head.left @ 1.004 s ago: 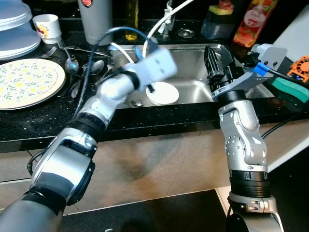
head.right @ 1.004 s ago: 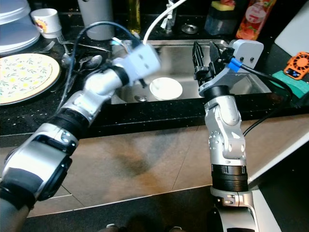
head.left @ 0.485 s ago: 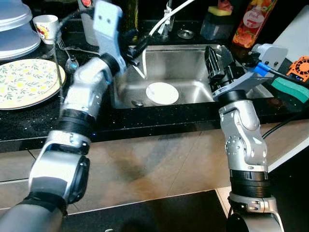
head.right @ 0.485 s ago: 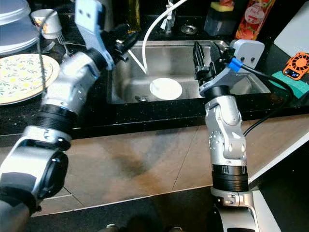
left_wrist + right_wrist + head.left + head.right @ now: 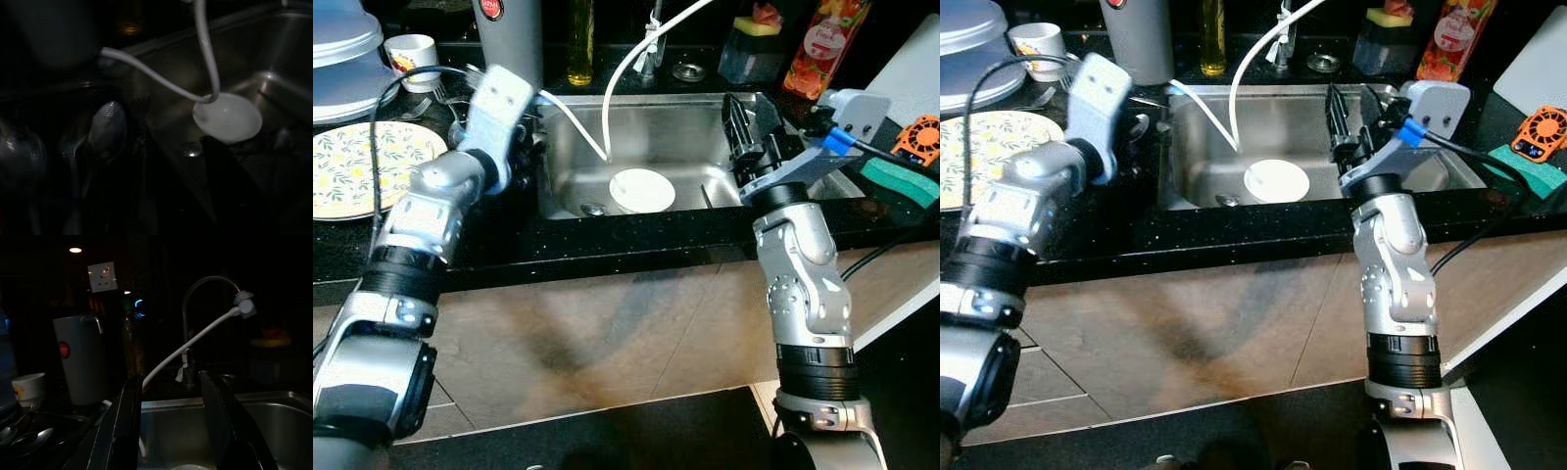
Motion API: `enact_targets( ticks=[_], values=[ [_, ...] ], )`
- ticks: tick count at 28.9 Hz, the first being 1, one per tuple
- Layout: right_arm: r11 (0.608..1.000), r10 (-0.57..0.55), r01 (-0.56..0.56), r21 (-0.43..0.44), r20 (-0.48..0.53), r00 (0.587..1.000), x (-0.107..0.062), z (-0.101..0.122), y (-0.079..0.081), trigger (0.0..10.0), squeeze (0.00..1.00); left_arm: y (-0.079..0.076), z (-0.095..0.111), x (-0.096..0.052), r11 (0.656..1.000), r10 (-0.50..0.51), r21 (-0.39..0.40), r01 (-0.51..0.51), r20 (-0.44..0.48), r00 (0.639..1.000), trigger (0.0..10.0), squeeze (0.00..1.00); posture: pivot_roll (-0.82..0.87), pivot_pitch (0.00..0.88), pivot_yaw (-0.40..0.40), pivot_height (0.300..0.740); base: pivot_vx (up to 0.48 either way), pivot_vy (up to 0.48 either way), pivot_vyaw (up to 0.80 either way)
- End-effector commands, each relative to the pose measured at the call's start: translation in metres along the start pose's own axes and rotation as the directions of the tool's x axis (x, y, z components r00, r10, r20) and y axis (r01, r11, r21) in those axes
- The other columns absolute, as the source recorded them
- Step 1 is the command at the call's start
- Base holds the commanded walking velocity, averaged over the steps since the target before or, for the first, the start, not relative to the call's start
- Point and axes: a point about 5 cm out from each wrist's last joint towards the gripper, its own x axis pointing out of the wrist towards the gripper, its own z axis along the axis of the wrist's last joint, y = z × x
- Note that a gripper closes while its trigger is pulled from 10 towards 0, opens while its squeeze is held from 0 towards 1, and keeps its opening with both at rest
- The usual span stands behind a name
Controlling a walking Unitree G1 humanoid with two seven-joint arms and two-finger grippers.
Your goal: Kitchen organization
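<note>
Currently the left hand [image 5: 146, 196] is angled down over spoons [image 5: 105, 129] on the black table [image 5: 460, 230] beside the sink [image 5: 705, 132]; its finger spacing cannot be determined. Right hand [image 5: 751, 132] stands upright, fingers spread, above the sink holding a white plate [image 5: 641, 190].

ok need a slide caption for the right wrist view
Right pincer, open, hovers over the steel sink, facing a curved tap with white hose and grey jug.
</note>
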Motion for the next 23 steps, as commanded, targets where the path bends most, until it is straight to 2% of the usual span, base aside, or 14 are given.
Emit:
enact_targets(
  ticks=[1, 5, 9, 12, 14, 15, 16, 18, 19, 20, 21, 23],
  values=[
    [1.000, -0.007, 0.007, 0.002, 0.001, 1.000, 0.000, -0.001, -0.002, 10.0, 0.00, -0.003, -0.005, 0.006, 0.998, 0.002, -0.062, -0.004, -0.027, 1.000, 10.0, 0.00, 0.15, 0.067, -0.036, 0.740, 0.000, 0.000, 0.00],
    [1.000, -0.010, 0.010, -0.002, 0.001, 1.000, -0.001, 0.000, -0.004, 10.0, 0.00, -0.002, -0.007, 0.012, 0.995, 0.062, -0.077, -0.067, -0.069, 0.996, 10.0, 0.00, 0.14, 0.067, -0.035, 0.740, 0.000, 0.000, 0.00],
    [1.000, -0.012, 0.012, -0.003, 0.000, 1.000, -0.001, 0.000, -0.003, 10.0, 0.00, -0.008, -0.008, 0.018, 0.992, 0.072, -0.098, -0.082, -0.107, 0.992, 10.0, 0.00, 0.14, 0.073, -0.034, 0.740, 0.000, 0.000, 0.00],
    [1.000, -0.011, 0.011, -0.001, 0.001, 1.000, -0.001, 0.000, -0.002, 10.0, 0.00, -0.008, -0.008, 0.021, 0.992, 0.093, -0.069, -0.102, -0.126, 0.988, 10.0, 0.00, 0.14, 0.078, -0.028, 0.740, 0.000, 0.000, 0.00],
    [1.000, -0.011, 0.011, 0.000, 0.003, 1.000, -0.001, 0.000, -0.001, 10.0, 0.00, -0.007, -0.007, 0.021, 0.991, 0.097, -0.080, -0.108, -0.129, 0.987, 10.0, 0.00, 0.14, 0.084, -0.021, 0.740, 0.000, 0.000, 0.00],
    [1.000, -0.014, 0.014, 0.001, 0.003, 1.000, -0.002, 0.000, -0.001, 10.0, 0.00, -0.006, -0.006, 0.021, 0.990, 0.105, -0.082, -0.117, -0.131, 0.986, 10.0, 0.61, 0.14, 0.089, -0.018, 0.740, 0.000, 0.000, 0.00],
    [1.000, -0.021, 0.021, 0.002, 0.000, 1.000, -0.004, 0.000, -0.001, 10.0, 0.00, -0.004, -0.003, 0.022, 0.991, 0.109, -0.070, -0.118, -0.127, 0.986, 10.0, 1.00, 0.14, 0.097, -0.013, 0.740, 0.000, 0.000, 0.00],
    [1.000, -0.027, 0.027, 0.002, -0.004, 1.000, -0.006, -0.001, -0.002, 10.0, 0.00, -0.003, 0.000, 0.022, 0.992, 0.111, -0.047, -0.117, -0.125, 0.986, 10.0, 1.00, 0.14, 0.105, -0.010, 0.740, 0.000, 0.000, 0.00],
    [1.000, -0.029, 0.029, 0.003, -0.006, 1.000, -0.007, -0.001, -0.002, 10.0, 0.00, -0.002, 0.001, 0.022, 0.992, 0.113, -0.037, -0.119, -0.125, 0.986, 10.0, 0.56, 0.14, 0.105, -0.010, 0.740, 0.000, 0.000, 0.00],
    [1.000, -0.029, 0.029, 0.003, -0.006, 1.000, -0.007, -0.001, -0.002, 10.0, 0.00, -0.002, 0.001, 0.022, 0.992, 0.113, -0.037, -0.119, -0.125, 0.986, 10.0, 0.56, 0.14, 0.105, -0.010, 0.740, 0.000, 0.000, 0.00],
    [0.999, -0.033, 0.033, 0.004, -0.009, 0.999, -0.009, -0.002, -0.002, 10.0, 0.00, -0.002, 0.003, 0.022, 0.993, 0.101, -0.048, -0.108, -0.127, 0.987, 10.0, 0.00, 0.14, 0.116, -0.005, 0.740, 0.000, 0.000, 0.00],
    [0.999, -0.035, 0.035, 0.006, -0.011, 0.999, -0.009, -0.002, -0.002, 10.0, 0.00, -0.002, 0.003, 0.021, 0.993, 0.091, -0.057, -0.099, -0.128, 0.988, 10.0, 0.00, 0.15, 0.120, -0.003, 0.740, 0.000, 0.000, 0.00]
  ],
)
